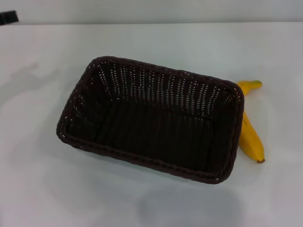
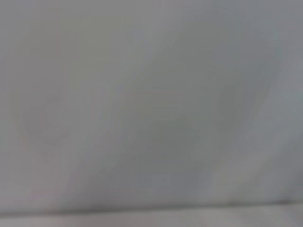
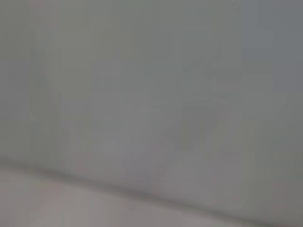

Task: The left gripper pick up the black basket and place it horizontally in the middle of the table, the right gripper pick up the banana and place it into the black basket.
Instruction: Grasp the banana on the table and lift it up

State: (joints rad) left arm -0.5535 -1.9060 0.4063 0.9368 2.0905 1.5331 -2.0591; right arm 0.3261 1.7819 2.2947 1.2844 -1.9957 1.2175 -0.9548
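Banana lies touching black basket; only one gripper's tip in view.

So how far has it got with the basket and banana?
Nothing looks done yet. The basket sits empty and skewed on the table. The banana lies outside it, against its right end. Both grippers are open, so nothing is in hand. Left to do: set the basket straight in the middle, then put the banana in.
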